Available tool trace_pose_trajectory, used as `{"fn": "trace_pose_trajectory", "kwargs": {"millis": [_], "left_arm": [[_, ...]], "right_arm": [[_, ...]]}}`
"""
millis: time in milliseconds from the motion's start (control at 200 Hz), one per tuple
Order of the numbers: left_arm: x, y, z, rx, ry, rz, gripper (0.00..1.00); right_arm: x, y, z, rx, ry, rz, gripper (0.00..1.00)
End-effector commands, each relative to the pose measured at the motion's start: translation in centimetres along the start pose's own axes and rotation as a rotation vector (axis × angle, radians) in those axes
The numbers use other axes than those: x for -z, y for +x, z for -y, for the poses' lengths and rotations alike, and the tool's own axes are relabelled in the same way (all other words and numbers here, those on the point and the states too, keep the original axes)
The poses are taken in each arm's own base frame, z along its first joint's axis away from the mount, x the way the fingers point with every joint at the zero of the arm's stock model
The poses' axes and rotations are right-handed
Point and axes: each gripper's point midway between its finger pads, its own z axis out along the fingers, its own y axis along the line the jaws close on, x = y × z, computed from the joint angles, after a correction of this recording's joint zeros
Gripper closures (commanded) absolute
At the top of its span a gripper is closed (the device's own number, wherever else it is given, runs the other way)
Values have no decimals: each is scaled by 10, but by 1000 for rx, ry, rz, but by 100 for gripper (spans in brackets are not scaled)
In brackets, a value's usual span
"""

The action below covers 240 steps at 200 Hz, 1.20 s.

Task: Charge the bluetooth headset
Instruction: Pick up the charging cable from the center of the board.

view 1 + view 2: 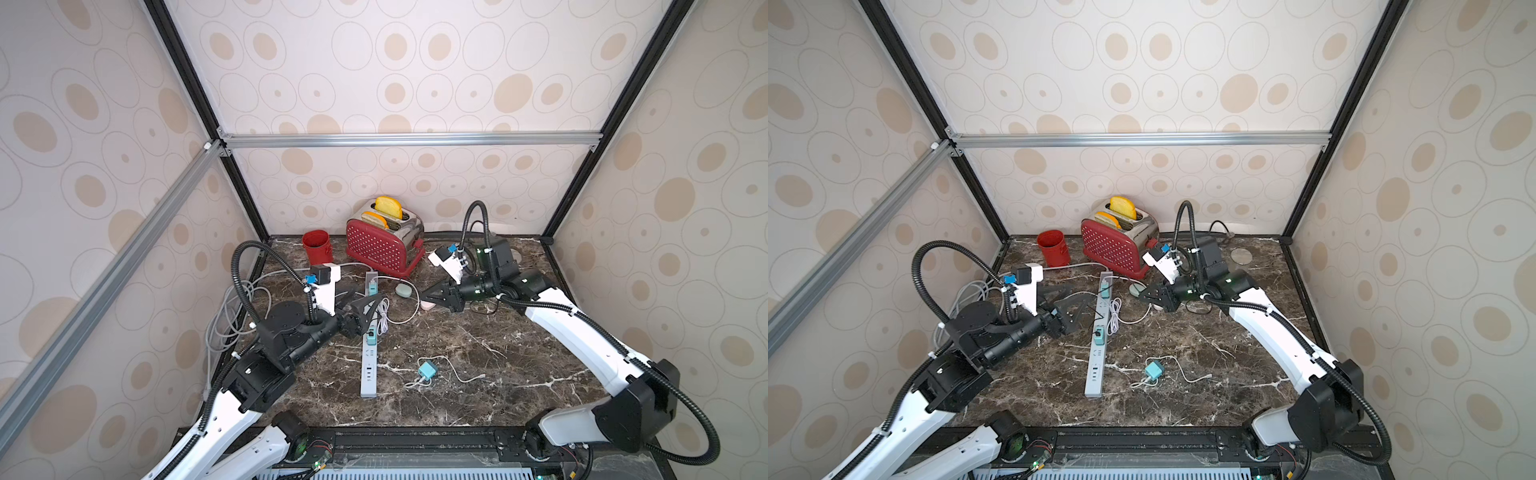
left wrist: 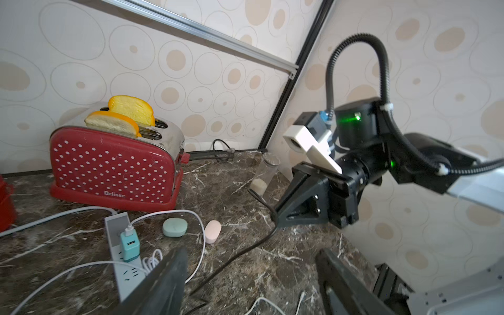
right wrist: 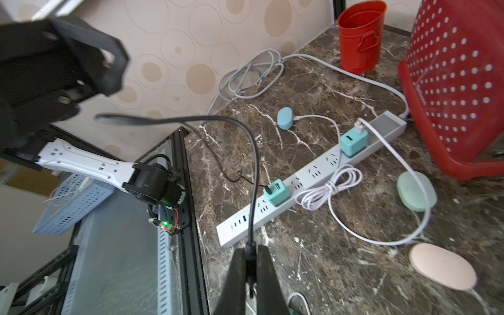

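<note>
In both top views the right gripper (image 1: 423, 296) hides part of the pink earbud case (image 1: 429, 306). The right wrist view cuts off the toaster (image 3: 458, 81), and the black cable (image 3: 253, 169) disappears between the closed fingers (image 3: 237, 283). In the left wrist view the left gripper's (image 2: 251, 255) blurred fingers (image 2: 163, 283) and the red cup (image 2: 5, 201) run out of frame.

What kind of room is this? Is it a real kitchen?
Probably a pretend kitchen corner built for robot practice. A red toaster with bread stands on a marble-look counter, but the walls are wallpapered panels in a metal frame, and two robot arms reach in.
</note>
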Motion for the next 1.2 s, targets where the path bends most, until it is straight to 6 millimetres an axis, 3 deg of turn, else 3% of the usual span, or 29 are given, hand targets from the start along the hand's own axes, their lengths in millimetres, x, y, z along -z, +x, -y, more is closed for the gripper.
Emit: {"fn": "trace_pose_trajectory", "kwargs": {"millis": [0,115,185,341,456,666,771,881,946,1197], "left_arm": [[3,15,-5,-237,-27,-143,26],[-22,21,-10,-461,-24,-245,25],[-37,22,-1,-549,47,-259,25],[-59,0,16,-588,121,-178,23],[-74,0,28,-603,196,-218,23],[-93,-26,14,-562,76,-183,29],[-102,-16,29,-554,183,-215,30],[-106,-7,45,-553,297,-238,39],[-110,-3,46,-558,317,-248,44],[-115,9,50,-613,374,-299,46]], "right_arm": [[2,17,12,48,64,-113,100],[2,16,9,126,75,-128,100],[3,16,7,173,78,-138,100],[6,13,5,275,95,-165,100],[10,2,2,340,103,-154,100],[15,-14,2,421,141,-171,100],[16,-17,0,454,142,-179,100],[15,-21,-1,494,162,-185,100],[15,-23,-5,513,154,-185,100],[17,-30,-17,567,131,-171,99]]}}
